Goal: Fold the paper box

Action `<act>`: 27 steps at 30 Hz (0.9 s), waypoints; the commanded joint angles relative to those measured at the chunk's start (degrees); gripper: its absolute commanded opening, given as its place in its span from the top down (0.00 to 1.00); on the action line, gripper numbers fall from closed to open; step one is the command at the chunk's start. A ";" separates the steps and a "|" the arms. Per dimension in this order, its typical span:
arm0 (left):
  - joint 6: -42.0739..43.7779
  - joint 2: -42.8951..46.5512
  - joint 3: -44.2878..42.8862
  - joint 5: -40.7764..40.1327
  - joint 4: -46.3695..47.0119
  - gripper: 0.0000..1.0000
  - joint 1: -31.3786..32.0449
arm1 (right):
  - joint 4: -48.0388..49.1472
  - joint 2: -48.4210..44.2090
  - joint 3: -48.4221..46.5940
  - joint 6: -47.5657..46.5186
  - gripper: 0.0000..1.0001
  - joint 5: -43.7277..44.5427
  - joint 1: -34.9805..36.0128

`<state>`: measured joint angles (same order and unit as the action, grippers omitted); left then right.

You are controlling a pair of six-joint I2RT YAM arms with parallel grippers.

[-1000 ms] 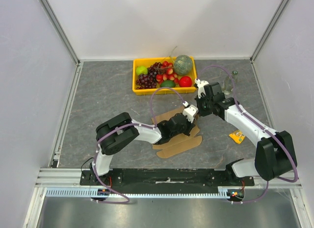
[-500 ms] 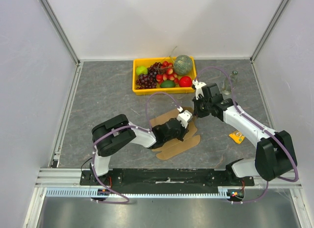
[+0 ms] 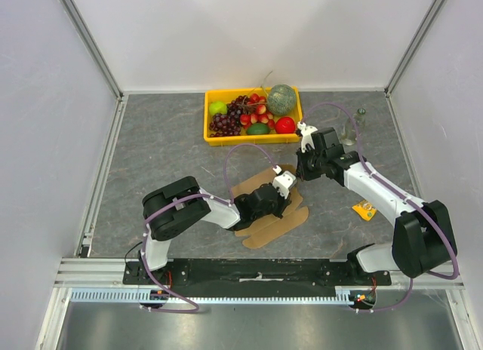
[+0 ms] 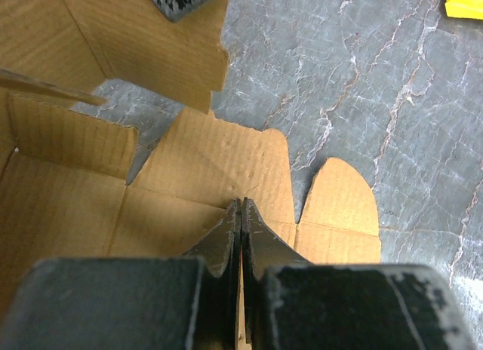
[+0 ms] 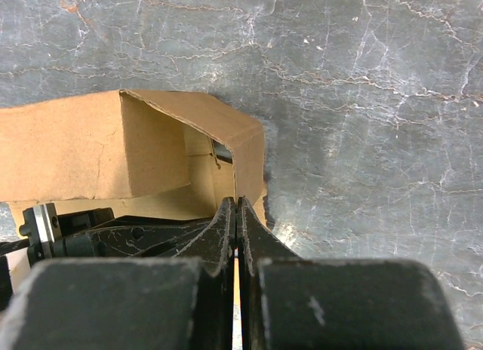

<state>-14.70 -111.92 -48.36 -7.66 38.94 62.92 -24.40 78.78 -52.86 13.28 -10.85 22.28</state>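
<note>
The paper box is a brown corrugated sheet lying at the table's middle, partly folded. My left gripper is shut, with its tips low over the sheet's flat inner panel. In the left wrist view a side flap stands raised at the left. My right gripper is shut too. Its tips sit at the corner edge of a raised flap, and I cannot tell whether they pinch it. The left arm's dark wrist shows beside them.
A yellow crate of fruit stands behind the box. A small yellow packet lies at the right, under the right forearm. A clear bottle-like object stands at the back right. Metal frame rails and walls border the table.
My left wrist has drawn back toward the near left, and the sheet shifted slightly with it. The right gripper edged a little left. Both stayed shut.
</note>
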 commanded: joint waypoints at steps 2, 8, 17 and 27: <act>0.46 0.65 -0.77 -3.32 1.67 0.98 0.45 | 2.52 0.14 2.23 2.01 1.00 -2.24 -0.22; -0.07 -0.76 -1.83 -3.24 1.23 0.98 0.54 | 3.66 -0.65 5.05 2.81 1.00 -2.16 -0.13; 0.11 6.61 -0.07 -1.22 0.44 0.98 0.45 | 3.66 -1.97 6.37 2.63 1.00 0.04 -0.13; 2.39 29.28 4.85 9.07 -4.82 0.98 0.54 | 4.01 -2.41 7.16 2.19 1.00 0.92 -0.14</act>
<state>-14.50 -91.26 -45.25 -3.31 35.64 63.13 -20.21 77.19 -46.65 15.62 -11.49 22.28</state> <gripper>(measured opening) 0.025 0.007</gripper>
